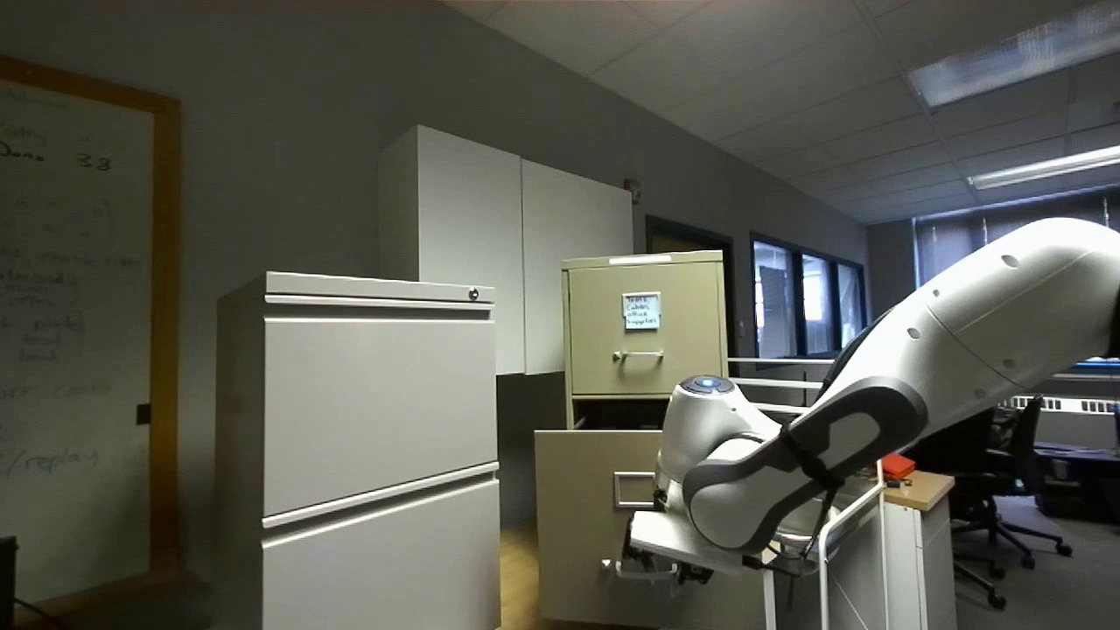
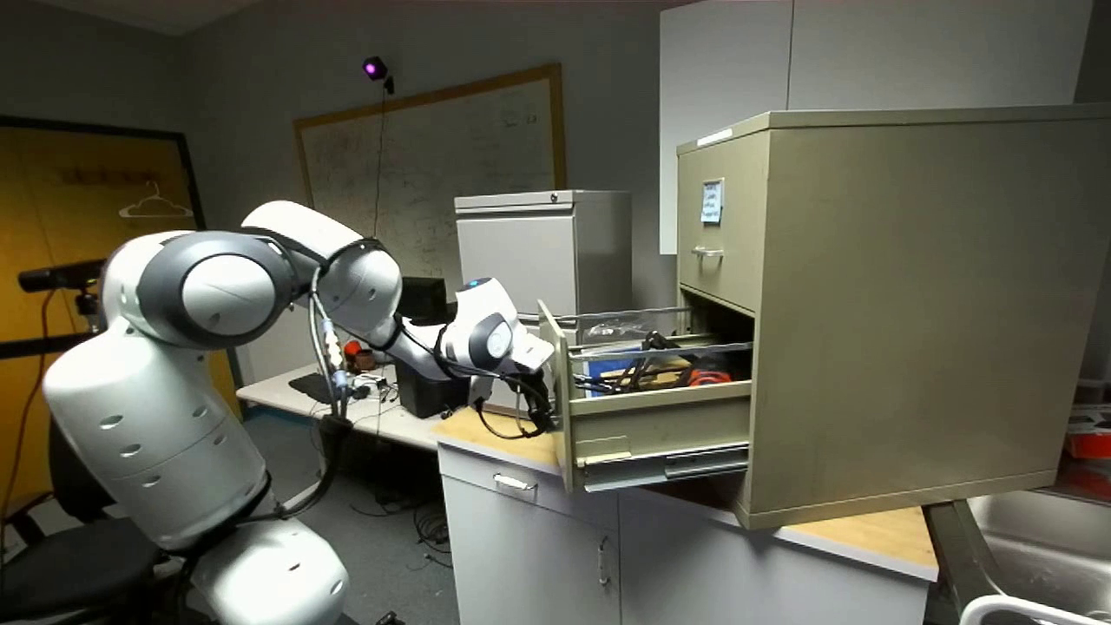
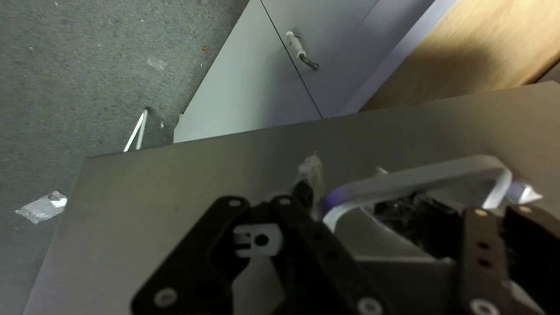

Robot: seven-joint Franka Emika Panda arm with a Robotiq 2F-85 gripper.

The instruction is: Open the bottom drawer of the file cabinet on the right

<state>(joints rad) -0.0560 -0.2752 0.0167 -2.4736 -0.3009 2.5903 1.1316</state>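
Note:
The tan file cabinet (image 1: 687,306) (image 2: 911,304) shows in both exterior views, with a blue-and-white paper on its top drawer. Its bottom drawer (image 1: 573,525) (image 2: 668,430) stands pulled out, with cables and bags inside. The drawer front (image 3: 175,192) fills much of the wrist view. My gripper (image 1: 663,560) (image 2: 545,412) is at the drawer's silver handle (image 1: 643,575) (image 3: 420,177). In the wrist view the gripper (image 3: 347,169) has its fingers apart. The left finger is outside the handle's left end; the right finger reaches behind the bar. The arm hides part of the drawer front.
A grey cabinet (image 1: 376,420) (image 2: 516,260) stands beside the file cabinet. A wooden counter (image 2: 855,538) (image 3: 494,48) is below, with a sink (image 2: 1041,538) at one end. A white rack (image 1: 827,560) is near the arm. Carpet floor (image 3: 100,74) lies below the drawer front.

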